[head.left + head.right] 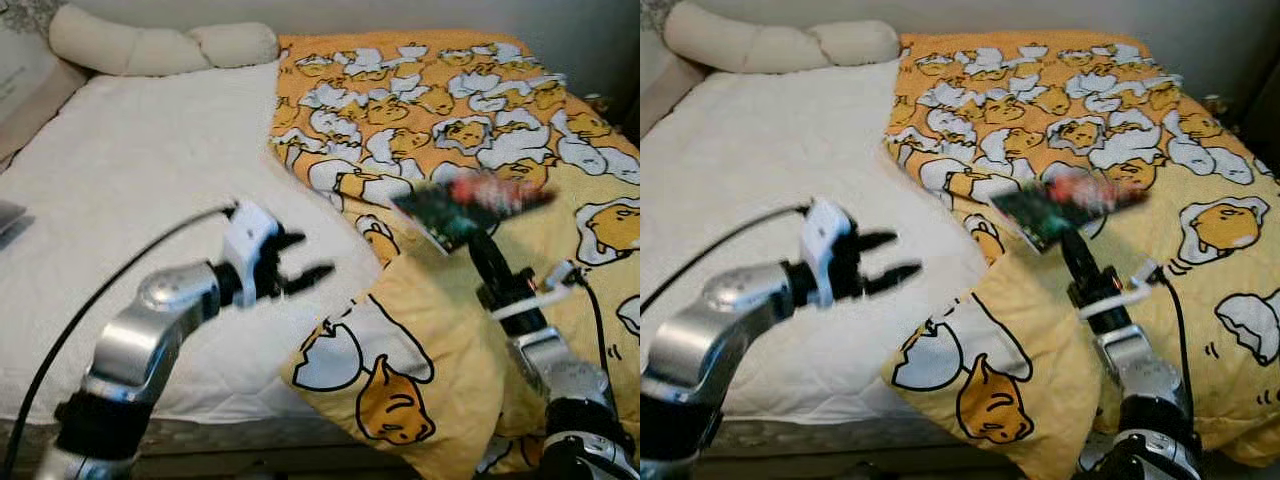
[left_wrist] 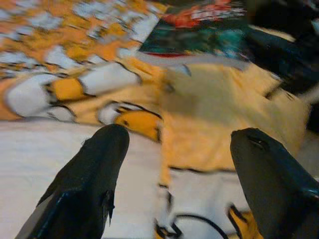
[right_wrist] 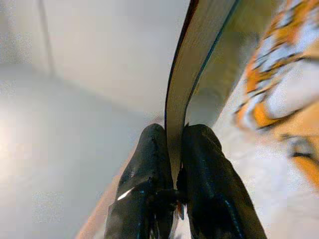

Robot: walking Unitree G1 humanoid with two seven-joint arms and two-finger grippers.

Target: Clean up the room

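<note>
A thin book (image 1: 470,205) with a dark green and red cover hangs blurred above the yellow egg-print blanket (image 1: 450,90). My right gripper (image 1: 485,245) is shut on its lower edge, and the right wrist view has the book's page edge (image 3: 187,74) pinched between both fingers (image 3: 204,164). My left gripper (image 1: 310,275) is open and holds nothing; it hovers over the white mattress (image 1: 130,180) just left of the blanket's folded corner (image 1: 390,370). The left wrist view looks past its fingers (image 2: 94,169) at the book (image 2: 199,27) and blanket.
A long cream pillow (image 1: 150,45) lies along the head of the bed. A flat grey object (image 1: 8,218) sticks in at the left edge. The blanket's folded corner hangs over the bed's front edge. Wall rises behind the bed.
</note>
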